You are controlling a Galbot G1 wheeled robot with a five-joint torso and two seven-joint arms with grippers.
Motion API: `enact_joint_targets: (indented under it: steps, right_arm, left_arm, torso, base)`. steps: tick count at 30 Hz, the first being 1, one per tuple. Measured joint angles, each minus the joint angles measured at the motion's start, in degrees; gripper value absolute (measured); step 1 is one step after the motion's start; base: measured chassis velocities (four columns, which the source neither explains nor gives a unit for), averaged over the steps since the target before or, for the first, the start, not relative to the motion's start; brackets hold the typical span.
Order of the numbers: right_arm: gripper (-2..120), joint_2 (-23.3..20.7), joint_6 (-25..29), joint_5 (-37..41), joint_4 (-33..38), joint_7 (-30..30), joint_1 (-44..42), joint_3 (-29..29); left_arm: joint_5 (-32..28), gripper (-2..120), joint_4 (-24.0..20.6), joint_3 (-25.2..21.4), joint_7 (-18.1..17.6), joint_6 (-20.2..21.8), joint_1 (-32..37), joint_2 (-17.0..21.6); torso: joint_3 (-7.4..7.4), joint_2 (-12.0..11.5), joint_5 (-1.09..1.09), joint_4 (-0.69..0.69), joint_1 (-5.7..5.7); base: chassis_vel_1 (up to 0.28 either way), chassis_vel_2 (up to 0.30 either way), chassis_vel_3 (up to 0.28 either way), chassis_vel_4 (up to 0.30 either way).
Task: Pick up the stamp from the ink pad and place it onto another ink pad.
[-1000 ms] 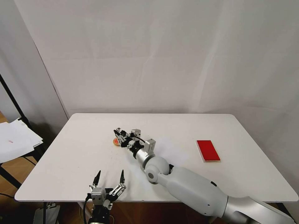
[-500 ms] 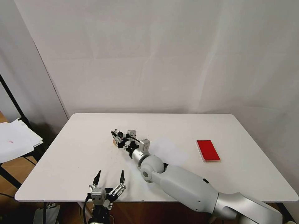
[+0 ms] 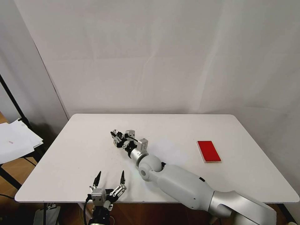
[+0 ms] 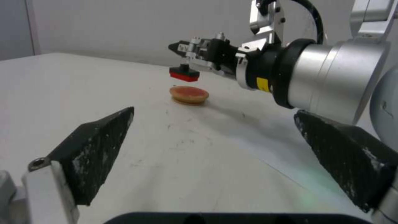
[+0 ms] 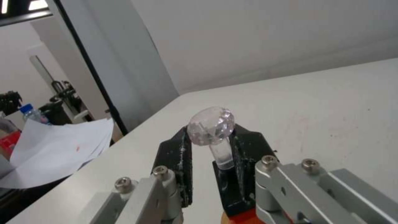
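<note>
stamp held over the round pad

the right gripper [image 4: 186, 53] is clamped on the stamp [image 4: 184, 74], its fingers [image 5: 176, 158] pinching the clear faceted knob, over the table's [image 3: 78, 150] middle, toward the left edge. in the left wrist view the stamp hangs upright with its red face down, above the round pad [image 4: 189, 94] but not touching it, and seemingly a little toward the far side of it. the red pad [image 3: 208, 151] lies well apart near the right edge, with nothing on it.

the stamp looks light and rigid, and the glossy knob is probably slippery; the narrow stem would be a sensible hold too, as the knob above would stop it sliding down through the fingers. its base is small, so it could tip if set down off level.

the left gripper [image 3: 109, 181] waits at the near edge, fingers spread and holding nothing.
</note>
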Motion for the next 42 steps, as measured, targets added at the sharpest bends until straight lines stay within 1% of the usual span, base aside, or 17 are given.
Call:
enact_joint_targets:
  steps: [19,40,41,42]
  right_arm:
    - [21,-1.2,-0.1,0.4,0.2,0.1,-0.7,-0.3]
    - [21,-0.7,0.1,0.4,0.3,0.7,-1.4,-0.1]
    - [22,-0.7,0.1,0.4,0.2,0.7,-1.4,-0.1]
    - [27,-0.7,0.1,0.4,0.2,0.8,-1.4,-0.1]
  left_arm:
    - [0.0,102,0.0,0.0,0.0,0.0,0.0,0.0]
    - [0.0,102,0.0,0.0,0.0,0.0,0.0,0.0]
    - [0.0,102,0.0,0.0,0.0,0.0,0.0,0.0]
    - [0.0,102,0.0,0.0,0.0,0.0,0.0,0.0]
  torso:
    - [0.0,0.0,0.0,0.0,0.0]
    - [0.0,0.0,0.0,0.0,0.0]
    - [0.0,0.0,0.0,0.0,0.0]
    - [0.0,0.0,0.0,0.0,0.0]
  base:
    - [0.0,0.0,0.0,0.0]
    - [0.0,0.0,0.0,0.0]
    - [0.0,0.0,0.0,0.0]
    - [0.0,0.0,0.0,0.0]
